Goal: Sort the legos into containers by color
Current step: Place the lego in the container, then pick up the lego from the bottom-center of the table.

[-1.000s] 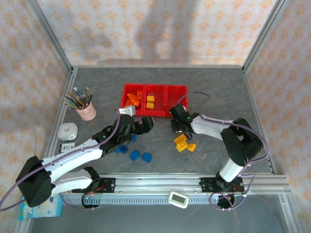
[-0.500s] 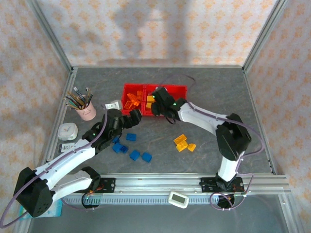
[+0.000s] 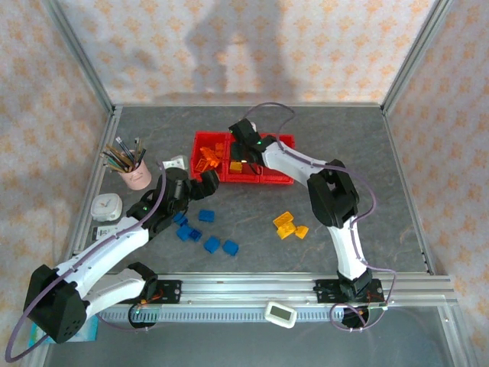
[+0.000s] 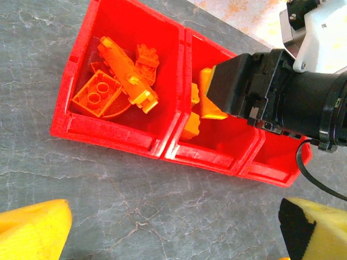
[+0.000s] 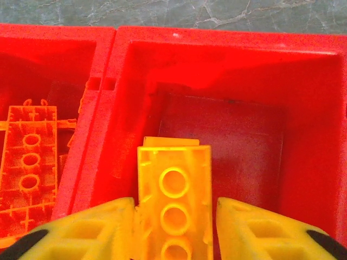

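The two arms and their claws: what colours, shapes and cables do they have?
Both the left arm and the right arm have white tube links, black joints and a thin lilac-grey cable looping alongside. The left claw and the right claw have blocky yellow fingers with black patches.

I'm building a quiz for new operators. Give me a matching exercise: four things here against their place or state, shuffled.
1 orange bricks
2 blue bricks
3 right gripper
4 left gripper

A loose on the table
B open, nothing in it
C in the left-end bin
D over the middle bin, yellow brick between its jaws

Pairs: 1-C, 2-A, 3-D, 4-B
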Robot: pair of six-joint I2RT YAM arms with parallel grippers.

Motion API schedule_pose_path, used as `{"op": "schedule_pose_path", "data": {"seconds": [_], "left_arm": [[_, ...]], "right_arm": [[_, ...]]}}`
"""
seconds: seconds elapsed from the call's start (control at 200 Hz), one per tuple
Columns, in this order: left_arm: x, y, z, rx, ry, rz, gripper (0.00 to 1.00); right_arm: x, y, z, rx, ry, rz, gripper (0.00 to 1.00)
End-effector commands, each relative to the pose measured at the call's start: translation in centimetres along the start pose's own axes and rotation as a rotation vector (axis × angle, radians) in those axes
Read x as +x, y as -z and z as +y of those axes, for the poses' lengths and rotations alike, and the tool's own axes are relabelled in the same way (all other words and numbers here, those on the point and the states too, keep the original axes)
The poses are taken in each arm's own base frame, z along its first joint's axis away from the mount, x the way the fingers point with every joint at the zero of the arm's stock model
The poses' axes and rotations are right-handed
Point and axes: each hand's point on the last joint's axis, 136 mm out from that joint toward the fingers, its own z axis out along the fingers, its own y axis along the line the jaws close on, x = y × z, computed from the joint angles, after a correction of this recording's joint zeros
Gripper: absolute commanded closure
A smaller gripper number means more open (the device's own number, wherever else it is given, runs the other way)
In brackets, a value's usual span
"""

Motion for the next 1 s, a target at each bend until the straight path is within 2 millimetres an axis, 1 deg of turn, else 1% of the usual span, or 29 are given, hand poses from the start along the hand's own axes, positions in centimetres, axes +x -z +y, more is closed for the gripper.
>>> {"op": "schedule_pose_path", "data": {"seconds": [0.0, 0.065, 0.14, 0.205, 0.27, 0.31, 0.4, 0.5, 0.586, 0.651, 0.701, 0.816, 0.896, 0.991], "left_arm": [[-0.9, 0.3, -0.6, 0.011, -0.013, 0.0, 0.01], [-1.0, 0.3, -0.8, 0.015, -0.015, 0.0, 0.01], [-1.1, 0.3, -0.9, 0.019, -0.012, 0.005, 0.01], [-0.9, 0.3, -1.2, 0.035, -0.01, 0.011, 0.01], [-0.6, 0.3, -1.6, 0.057, -0.004, 0.026, 0.01], [-0.3, 0.2, -1.7, 0.069, -0.001, 0.038, 0.01], [0.4, 0.1, -2.3, 0.109, 0.004, 0.061, 0.01], [1.4, 0.2, -3.1, 0.138, -0.003, 0.077, 0.01], [2.3, 0.2, -4.0, 0.155, -0.019, 0.089, 0.01], [3.0, 0.2, -4.7, 0.168, -0.022, 0.099, 0.01], [3.6, 0.2, -5.2, 0.182, -0.018, 0.106, 0.01], [5.0, 0.1, -6.4, 0.214, -0.014, 0.124, 0.01], [6.0, -0.1, -6.7, 0.223, -0.015, 0.139, 0.01], [6.8, -0.4, -7.0, 0.225, -0.018, 0.159, 0.01]], "right_arm": [[-1.7, 1.7, 1.4, -0.048, -0.003, -0.037, 0.54], [-2.2, 2.7, 1.4, -0.054, -0.001, -0.054, 0.52], [-2.2, 3.9, 1.2, -0.061, 0.003, -0.061, 0.52], [-1.8, 5.3, 0.9, -0.073, 0.002, -0.063, 0.51], [-0.9, 6.6, 0.1, -0.072, -0.002, -0.063, 0.5], [0.0, 7.2, -0.7, -0.057, -0.006, -0.058, 0.48], [1.5, 9.3, -2.6, -0.027, -0.013, -0.063, 0.47], [3.5, 11.1, -5.3, 0.038, -0.022, -0.062, 0.43], [5.7, 12.1, -7.6, 0.099, -0.025, -0.036, 0.41], [7.4, 12.7, -8.9, 0.127, -0.033, -0.012, 0.4], [9.0, 13.0, -10.0, 0.145, -0.047, 0.013, 0.39], [12.4, 13.4, -11.7, 0.162, -0.08, 0.063, 0.35], [14.5, 13.2, -12.1, 0.142, -0.095, 0.103, 0.33], [16.2, 12.9, -12.4, 0.138, -0.102, 0.128, 0.3]]}}
